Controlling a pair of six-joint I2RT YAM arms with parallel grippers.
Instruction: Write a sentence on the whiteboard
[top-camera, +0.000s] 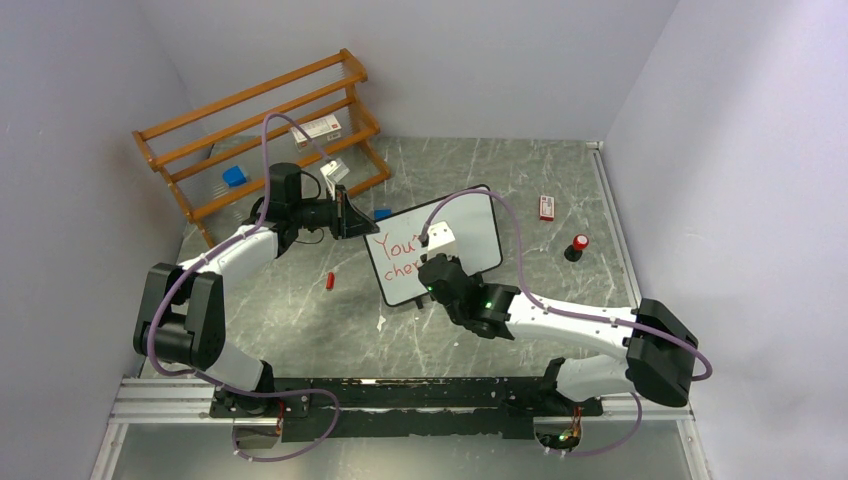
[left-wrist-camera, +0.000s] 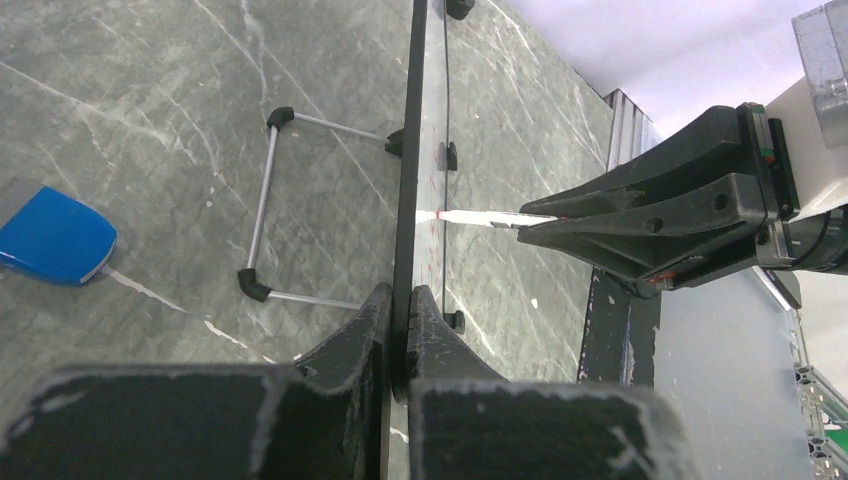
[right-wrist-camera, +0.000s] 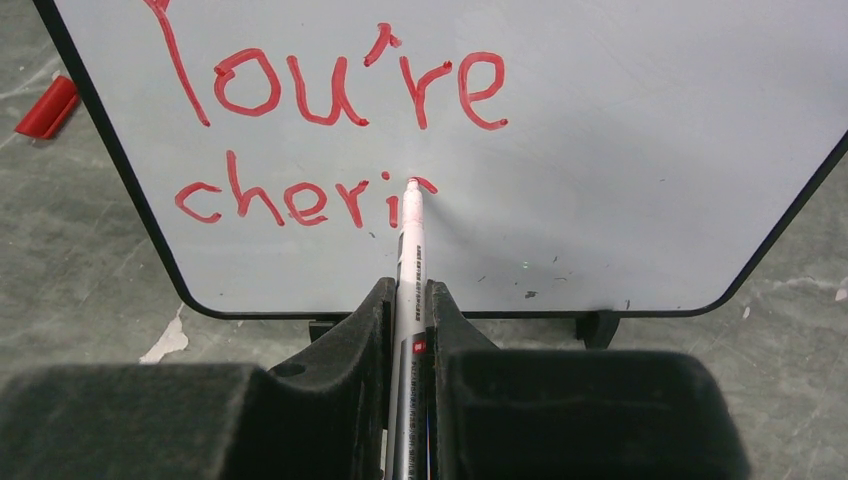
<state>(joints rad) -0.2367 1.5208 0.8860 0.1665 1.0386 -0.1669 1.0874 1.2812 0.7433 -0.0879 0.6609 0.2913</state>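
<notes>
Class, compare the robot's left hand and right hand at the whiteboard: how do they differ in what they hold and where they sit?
The left hand is clamped on the edge of the black-framed white whiteboard. The right hand is clamped on a white marker pen. The left hand sits beside the board. The right hand faces its front, with the marker tip at the unfinished red handwritten sentence. Both are black two-finger hands, shut on something.

The black-framed whiteboard (top-camera: 472, 232) stands upright mid-surface. Its red sentence (right-wrist-camera: 330, 140) reads "You're" — and beneath, an unfinished "cheri".
</notes>
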